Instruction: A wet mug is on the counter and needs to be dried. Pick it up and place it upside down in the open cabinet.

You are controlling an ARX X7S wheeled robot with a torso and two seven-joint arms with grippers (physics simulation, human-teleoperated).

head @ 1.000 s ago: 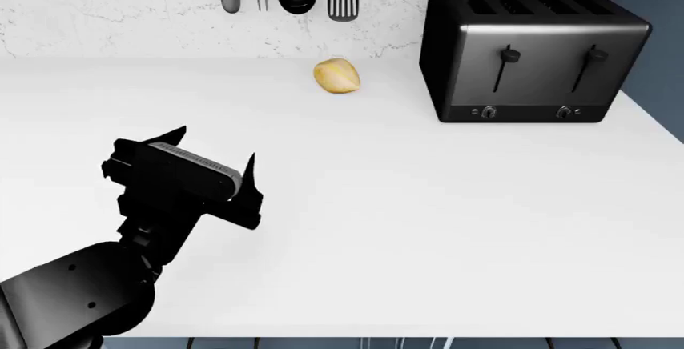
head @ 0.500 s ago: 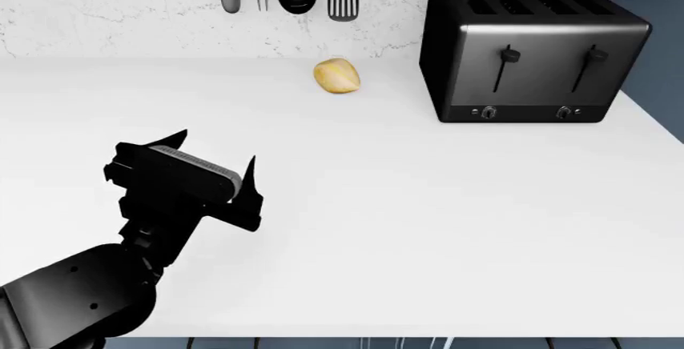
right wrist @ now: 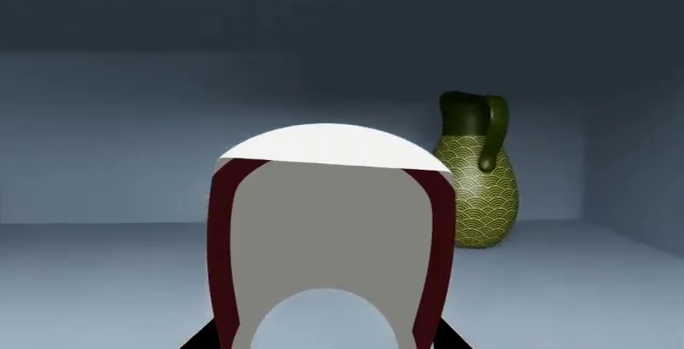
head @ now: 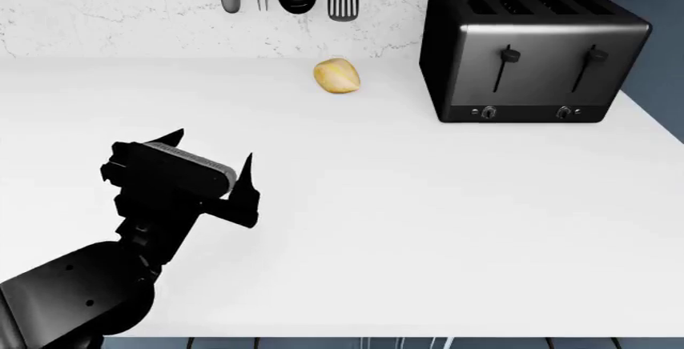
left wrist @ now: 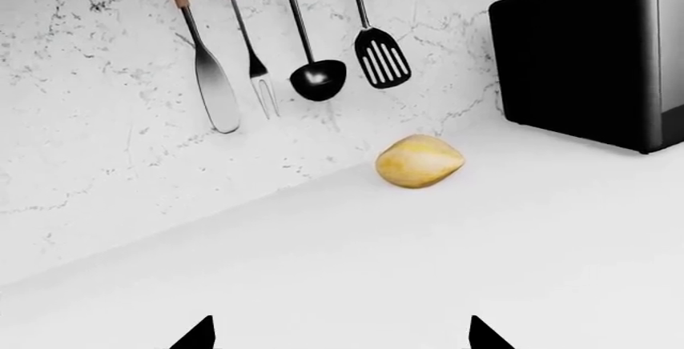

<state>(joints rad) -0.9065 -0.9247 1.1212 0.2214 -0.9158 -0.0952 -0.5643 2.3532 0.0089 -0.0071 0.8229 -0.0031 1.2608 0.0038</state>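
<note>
**Operator:** Almost nothing has moved since 1 second ago: my left gripper point(head: 208, 161) drifted a touch lower and leftward over the counter point(head: 449, 229), nothing more. As for the mug point(right wrist: 329, 237), I see it only in the right wrist view, filling the middle of the picture with its white inside facing the camera and red walls at both sides. It sits inside the open cabinet point(right wrist: 107, 149), a blue-grey box, with a green patterned jug point(right wrist: 478, 181) standing further back on the cabinet floor.

**Observer:** So how far along are you?

**Operator:** I judge the pickup done, since the mug is off the counter and in the cabinet space. Whether it is properly upside down, or already resting on the shelf, I cannot tell from this angle. Release and withdrawal look like what remains.

**Observer:** And the grippers?

**Operator:** Left one has its jaws spread wide, holding nothing. Of the right one only 2 dark tips show beside the mug; I take it to be holding the mug, though the contact itself is hidden.

**Observer:** Any writing or brands?

**Operator:** None I can read: the toaster point(head: 529, 53), the hanging utensils point(left wrist: 310, 45) and the yellow lump point(left wrist: 420, 161) carry no legible marks.
</note>
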